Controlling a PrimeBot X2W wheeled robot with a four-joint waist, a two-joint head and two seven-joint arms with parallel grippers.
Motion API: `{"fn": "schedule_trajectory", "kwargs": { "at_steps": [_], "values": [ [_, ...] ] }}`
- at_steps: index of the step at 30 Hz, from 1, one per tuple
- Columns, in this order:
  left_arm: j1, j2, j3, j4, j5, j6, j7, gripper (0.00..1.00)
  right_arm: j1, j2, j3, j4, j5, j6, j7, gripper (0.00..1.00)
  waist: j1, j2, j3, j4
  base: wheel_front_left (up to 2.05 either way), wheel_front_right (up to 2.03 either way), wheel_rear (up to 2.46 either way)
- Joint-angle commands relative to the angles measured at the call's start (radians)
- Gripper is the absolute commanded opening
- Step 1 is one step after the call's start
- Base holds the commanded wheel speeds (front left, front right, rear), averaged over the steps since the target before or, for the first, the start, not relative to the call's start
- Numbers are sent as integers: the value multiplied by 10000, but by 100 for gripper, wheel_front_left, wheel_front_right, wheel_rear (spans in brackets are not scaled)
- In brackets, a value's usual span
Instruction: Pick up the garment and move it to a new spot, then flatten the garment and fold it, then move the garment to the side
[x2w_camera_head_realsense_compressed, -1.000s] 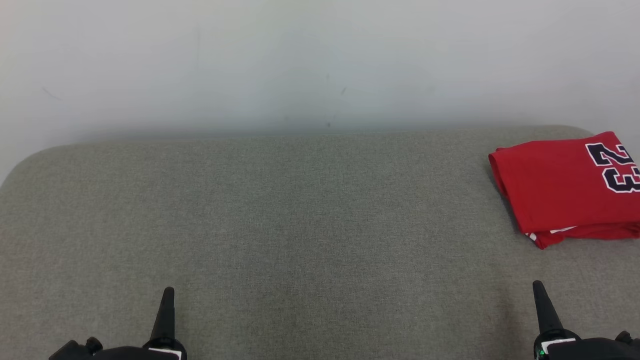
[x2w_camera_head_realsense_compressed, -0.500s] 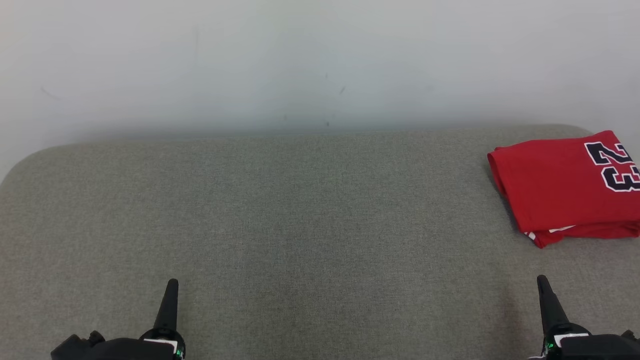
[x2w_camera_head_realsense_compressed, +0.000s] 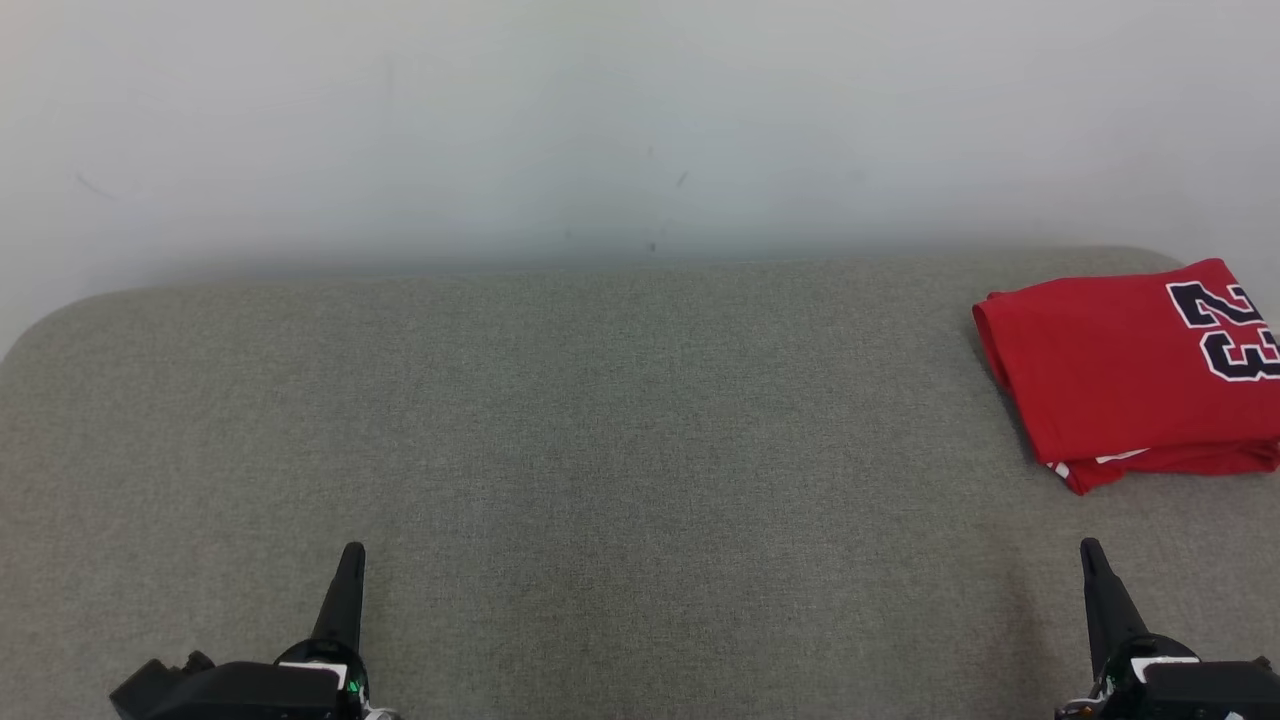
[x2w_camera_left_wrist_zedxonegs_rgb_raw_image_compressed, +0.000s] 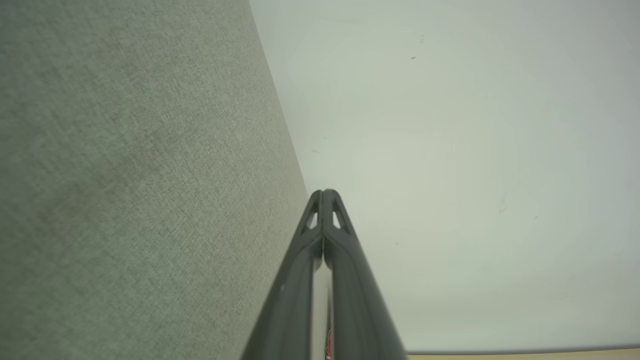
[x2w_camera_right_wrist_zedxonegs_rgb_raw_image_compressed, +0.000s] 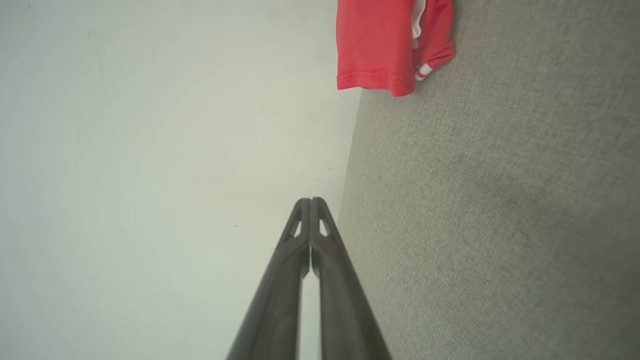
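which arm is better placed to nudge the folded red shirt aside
Right. The shirt lies at the far right of the grey cushion, just ahead of the right gripper; the left gripper is far across it. Both are shut and empty.

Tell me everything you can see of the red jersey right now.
The red jersey looks like smooth knit. It is folded into a multi-layer rectangle lying flat at the far right of the grey fabric surface, cut off by the head view's right edge. A black, white-outlined 23 faces up; white and striped trim peeks out at its near corner. Only the surface touches it.
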Motion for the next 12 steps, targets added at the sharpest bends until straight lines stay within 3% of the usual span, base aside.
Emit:
{"fn": "schedule_trajectory", "kwargs": {
  "at_steps": [1, 12],
  "values": [
    [-197, 31, -8, 2, -207, 9, 70, 0, -77, -39, -57, -57, 222, -17, 74, 0, -1, -1, 1, -3, 0, 0, 0],
    [-360, 27, -46, 62, -1032, 10, 256, 0, -166, -26, -194, -73, 1020, -19, 297, 0, -1, -1, 16, -26, 0, 0, 0]
  ]
}}
